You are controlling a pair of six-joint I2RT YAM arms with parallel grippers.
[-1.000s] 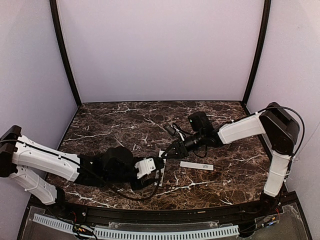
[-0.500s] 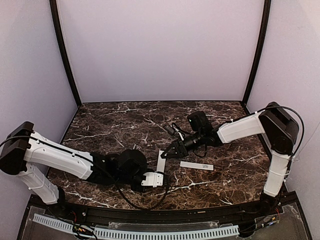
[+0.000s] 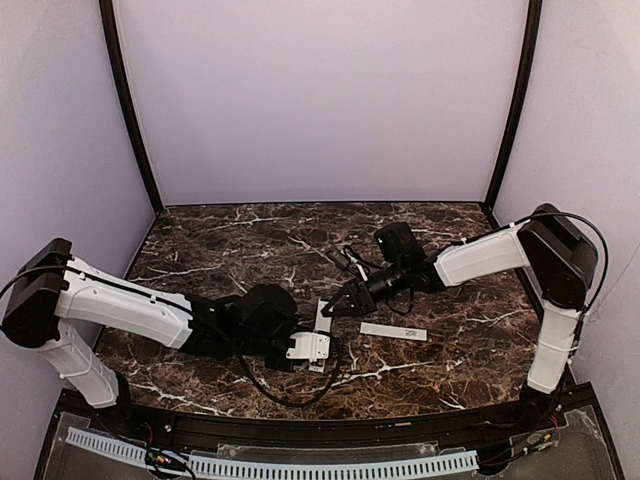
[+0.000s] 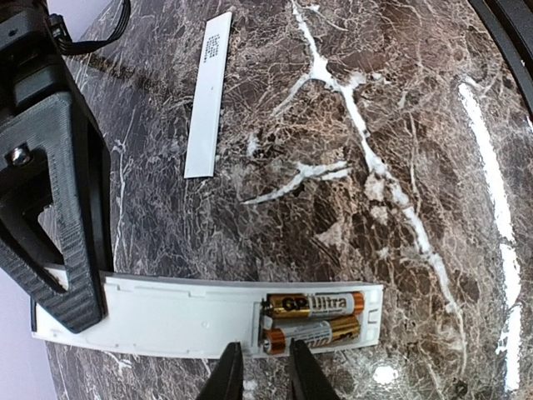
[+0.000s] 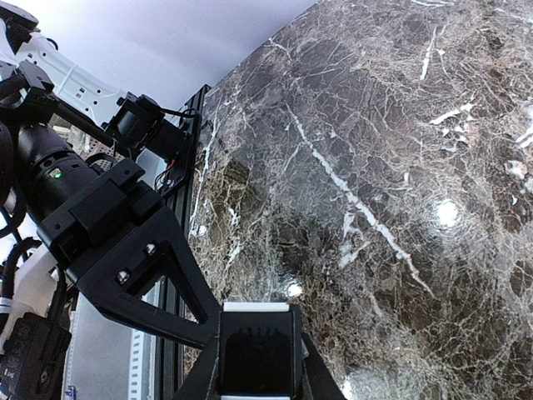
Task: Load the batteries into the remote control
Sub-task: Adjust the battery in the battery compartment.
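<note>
At six o'clock beneath both batteries [image 4: 312, 319], my left gripper [image 4: 265, 373] has narrowed, grasping nothing; my right gripper [image 5: 254, 367] stays clenched on the remote control [image 4: 208, 317]. Press the tilted battery down next.
</note>
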